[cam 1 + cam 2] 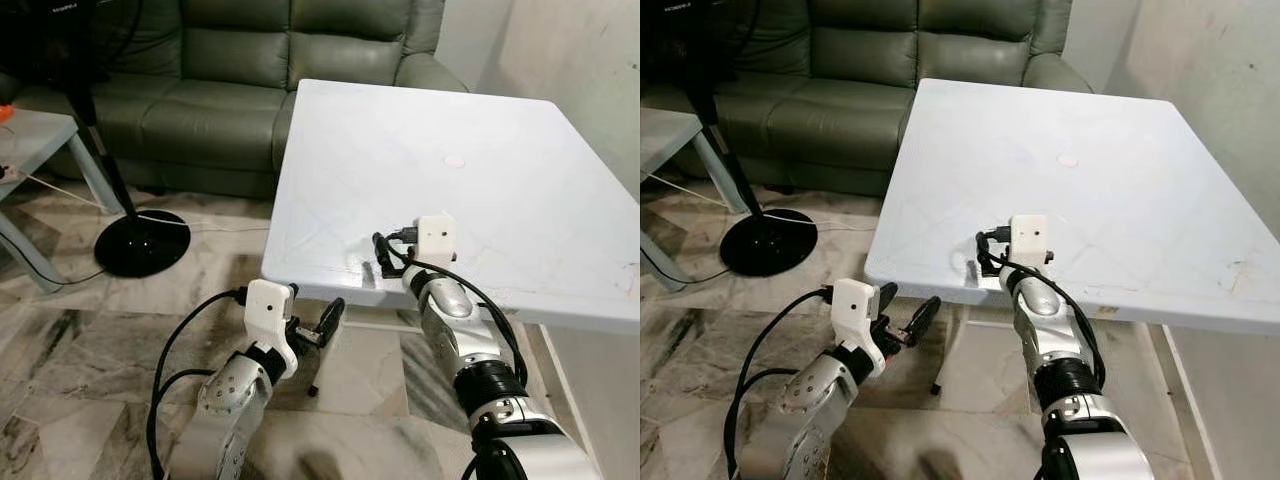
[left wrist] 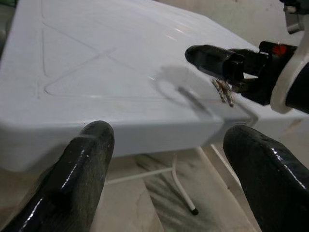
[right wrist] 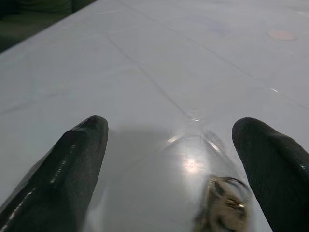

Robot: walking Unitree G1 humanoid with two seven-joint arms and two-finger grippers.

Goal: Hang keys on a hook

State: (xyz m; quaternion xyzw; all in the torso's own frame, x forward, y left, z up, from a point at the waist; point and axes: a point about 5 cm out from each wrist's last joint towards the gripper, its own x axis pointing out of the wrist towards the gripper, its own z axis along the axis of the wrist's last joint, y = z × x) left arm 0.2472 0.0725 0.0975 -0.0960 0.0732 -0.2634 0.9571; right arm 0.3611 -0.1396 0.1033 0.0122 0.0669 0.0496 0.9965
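My right gripper (image 1: 385, 255) hovers low over the white table (image 1: 1120, 170) near its front edge, fingers (image 3: 72, 164) spread, the keys (image 3: 223, 207) lying between them, orientation unclear. My left gripper (image 1: 318, 325) waits open below the table edge.

Head eyes look down; wrist views skim the table (image 1: 520, 190).

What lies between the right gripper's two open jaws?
In the right wrist view, the keys lie on the white table between the right gripper jaws, closer to one jaw; the rest is bare tabletop.
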